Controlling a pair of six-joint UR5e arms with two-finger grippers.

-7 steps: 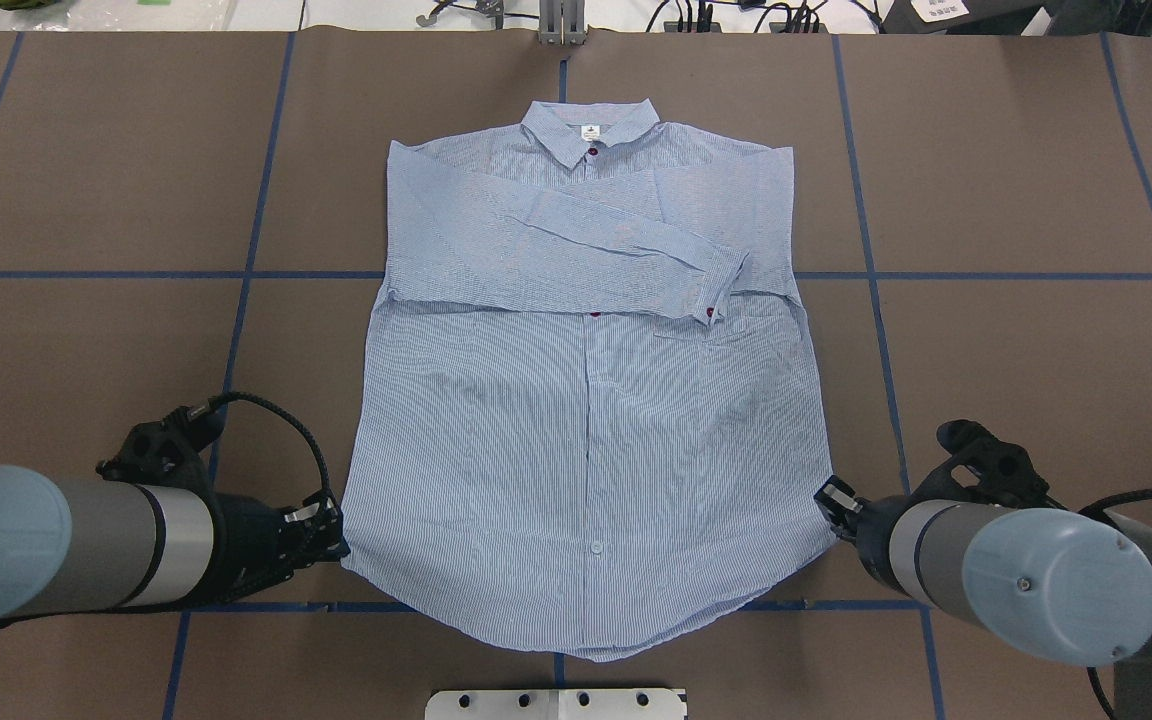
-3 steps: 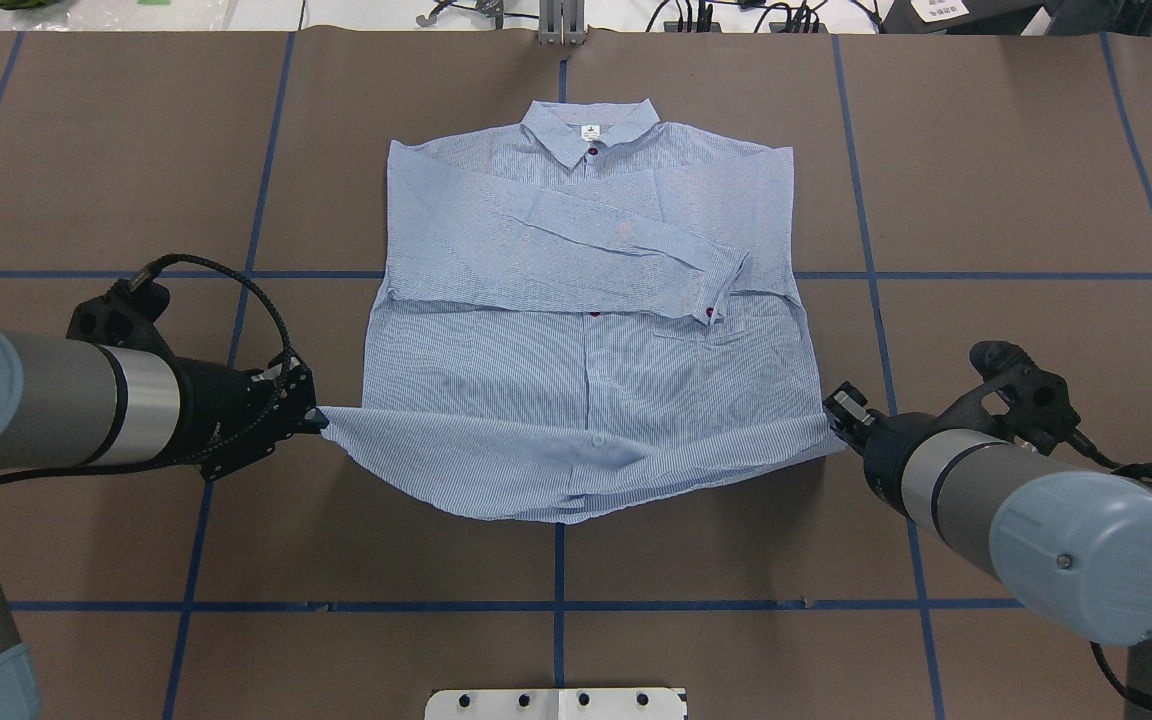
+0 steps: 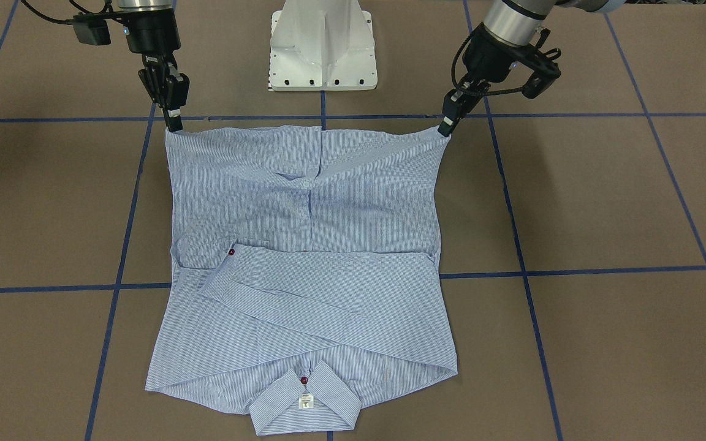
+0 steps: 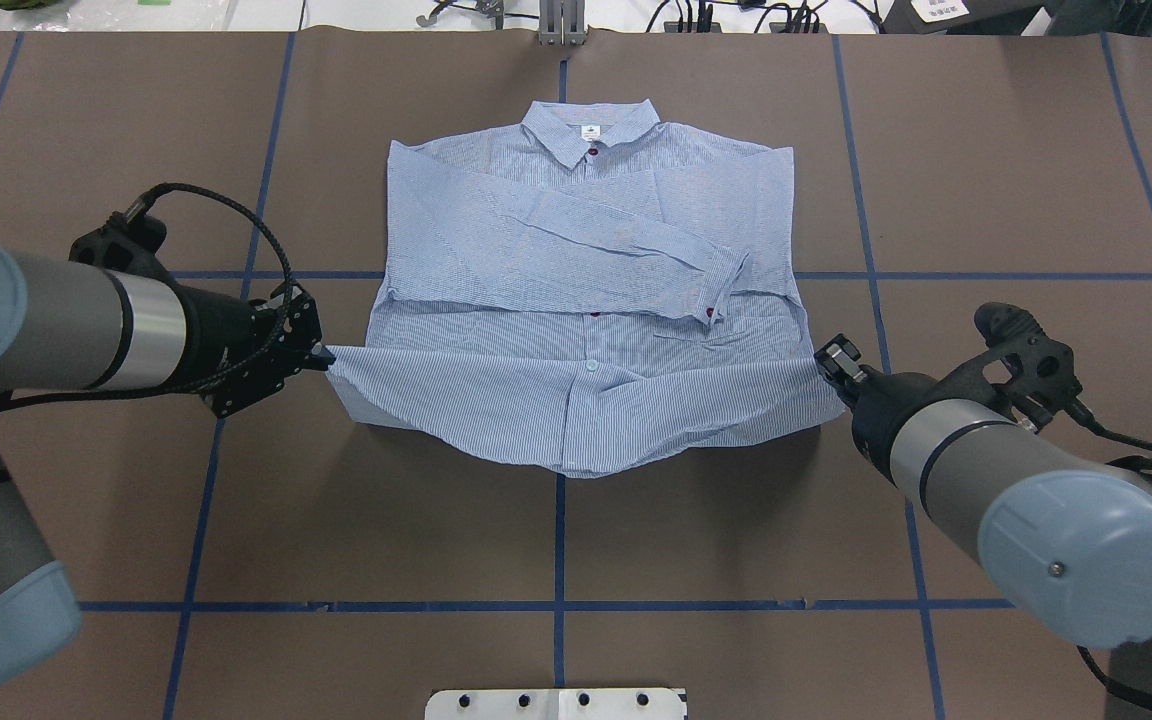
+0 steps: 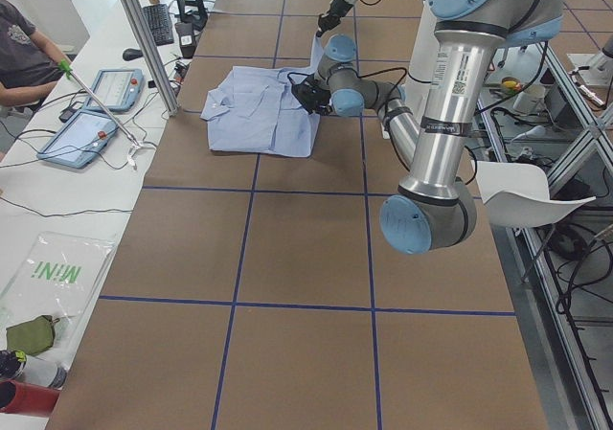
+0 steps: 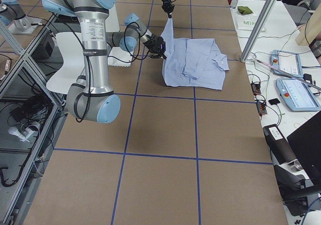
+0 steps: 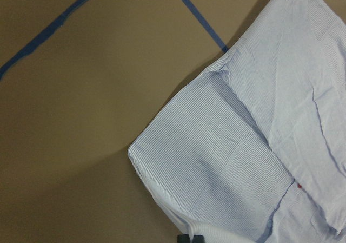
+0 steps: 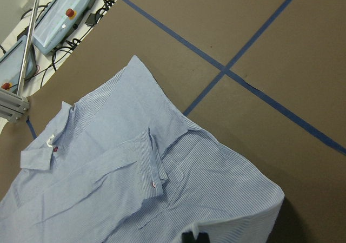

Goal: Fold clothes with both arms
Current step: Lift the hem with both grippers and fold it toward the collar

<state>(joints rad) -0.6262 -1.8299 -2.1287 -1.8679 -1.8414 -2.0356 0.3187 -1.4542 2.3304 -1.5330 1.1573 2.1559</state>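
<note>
Across a brown bench (image 4: 986, 180) lay the pinstriped shirt (image 4: 586, 330), sleeves (image 4: 636, 245) folded over its chest, while the left gripper (image 4: 321, 355) and right gripper (image 4: 824, 358) each pinched a raised bottom corner, apparently to fold it toward the collar (image 4: 591, 125).

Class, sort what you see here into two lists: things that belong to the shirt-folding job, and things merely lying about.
Belongs to the job:
pinstriped shirt
left gripper, gripping one hem corner
right gripper, gripping the other hem corner

Just lying about:
white pedestal base
control tablets on the side bench
green pouch
</note>
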